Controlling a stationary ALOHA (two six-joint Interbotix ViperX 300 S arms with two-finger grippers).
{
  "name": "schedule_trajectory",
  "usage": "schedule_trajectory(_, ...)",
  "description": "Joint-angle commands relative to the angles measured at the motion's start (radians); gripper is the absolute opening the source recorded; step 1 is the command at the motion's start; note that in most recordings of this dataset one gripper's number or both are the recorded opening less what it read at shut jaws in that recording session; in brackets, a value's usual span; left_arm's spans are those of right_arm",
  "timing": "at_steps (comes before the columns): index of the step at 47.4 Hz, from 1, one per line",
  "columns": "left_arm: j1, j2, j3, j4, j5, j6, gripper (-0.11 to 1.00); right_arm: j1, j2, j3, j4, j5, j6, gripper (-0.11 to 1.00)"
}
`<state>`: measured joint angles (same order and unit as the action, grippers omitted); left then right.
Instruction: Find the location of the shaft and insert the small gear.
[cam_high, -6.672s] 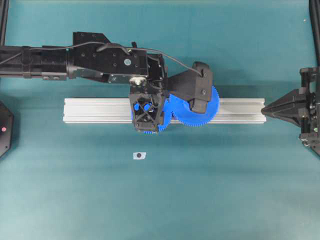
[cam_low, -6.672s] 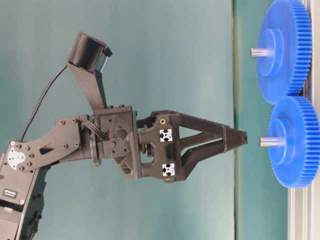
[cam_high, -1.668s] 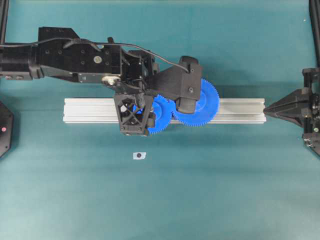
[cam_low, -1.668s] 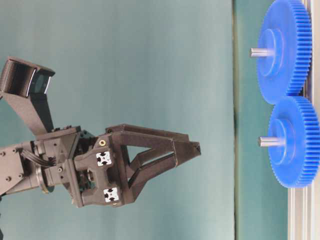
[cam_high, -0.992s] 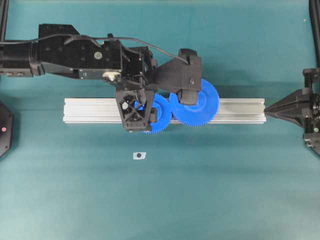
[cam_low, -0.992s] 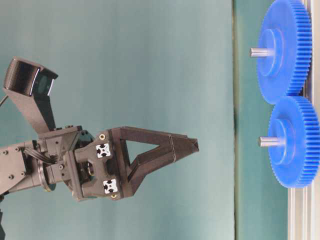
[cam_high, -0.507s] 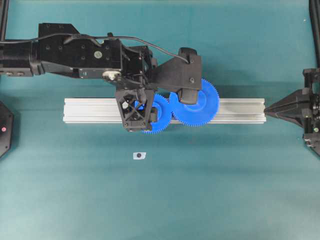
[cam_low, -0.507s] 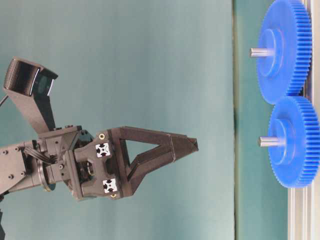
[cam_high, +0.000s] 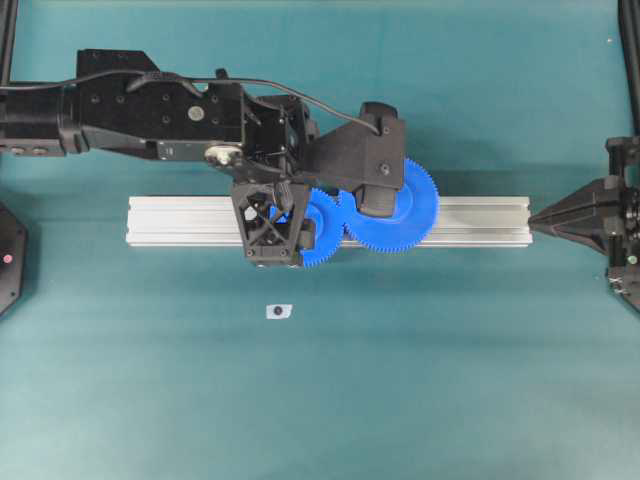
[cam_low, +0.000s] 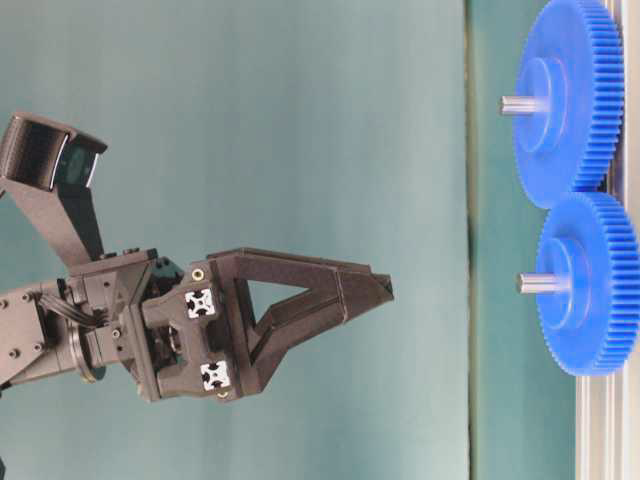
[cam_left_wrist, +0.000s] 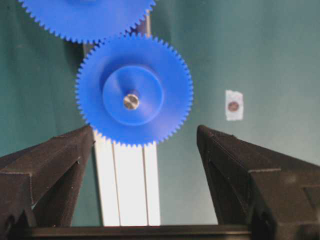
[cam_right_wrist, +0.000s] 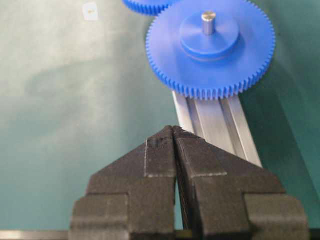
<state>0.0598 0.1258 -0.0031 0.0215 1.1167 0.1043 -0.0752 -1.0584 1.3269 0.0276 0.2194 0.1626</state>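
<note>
Small gear (cam_left_wrist: 134, 90) sits on the rail, left pincer (cam_left_wrist: 145, 145) open above.

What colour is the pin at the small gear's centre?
Silvery metal. The pin in the blue small gear shows best in the left wrist view.

The small gear (cam_left_wrist: 134, 90), blue and toothed, lies flat on the aluminium rail (cam_left_wrist: 127, 185), its raised hub seated over the silvery shaft (cam_left_wrist: 131, 101).
</note>
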Motion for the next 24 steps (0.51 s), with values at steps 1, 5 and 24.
schedule_trajectory(1, -0.003, -0.028, -0.021, 0.005, 0.000, 0.002, 0.80, -0.005, 0.006, -0.009, -0.002, -0.006, 0.009, 0.03)
schedule_trajectory(5, -0.005, -0.028, -0.020, 0.005, 0.006, 0.003, 0.80, -0.005, 0.006, -0.011, -0.002, -0.005, 0.009, 0.03)
schedule_trajectory(24, -0.005, -0.021, -0.023, 0.005, 0.026, 0.003, 0.80, -0.005, 0.006, -0.011, -0.002, -0.005, 0.009, 0.03)
